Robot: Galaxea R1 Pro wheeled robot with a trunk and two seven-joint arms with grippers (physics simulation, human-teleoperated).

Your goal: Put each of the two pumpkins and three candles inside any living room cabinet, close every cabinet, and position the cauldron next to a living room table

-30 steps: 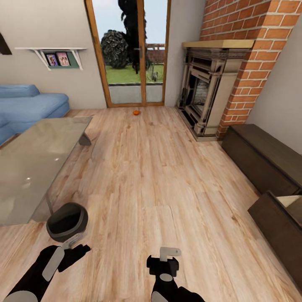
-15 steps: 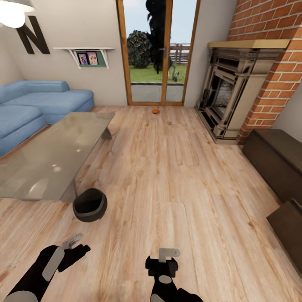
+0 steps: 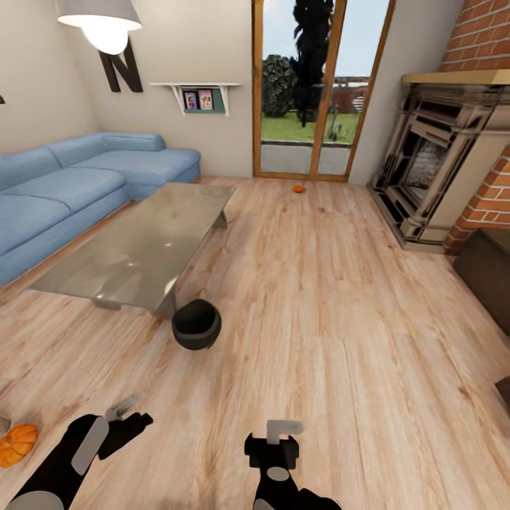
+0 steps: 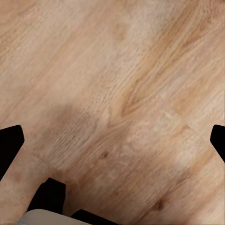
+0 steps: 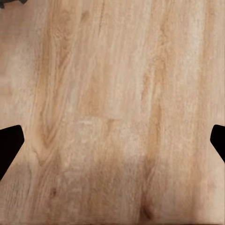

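Observation:
The black cauldron (image 3: 196, 324) stands on the wood floor, right at the near corner of the glass-topped table (image 3: 145, 244). One orange pumpkin (image 3: 298, 188) lies far off by the glass door. A second pumpkin (image 3: 15, 444) sits on the floor at the lower left edge, beside my left arm. A dark-brown cabinet (image 3: 489, 273) shows at the right edge. One candle shows partly at the left edge. My left gripper (image 3: 129, 414) (image 4: 112, 140) and right gripper (image 3: 283, 433) (image 5: 112, 140) hang open over bare floor, holding nothing.
A blue corner sofa (image 3: 78, 184) lines the left wall behind the table. A fireplace (image 3: 432, 170) in a brick chimney stands at the right. A lamp (image 3: 103, 18) hangs at the upper left. Wide open floor runs between table and fireplace.
The camera has swung left, so the room slid right in the picture. More of the sofa and lamp, and the near pumpkin, came into view. Both arms hold the same pose.

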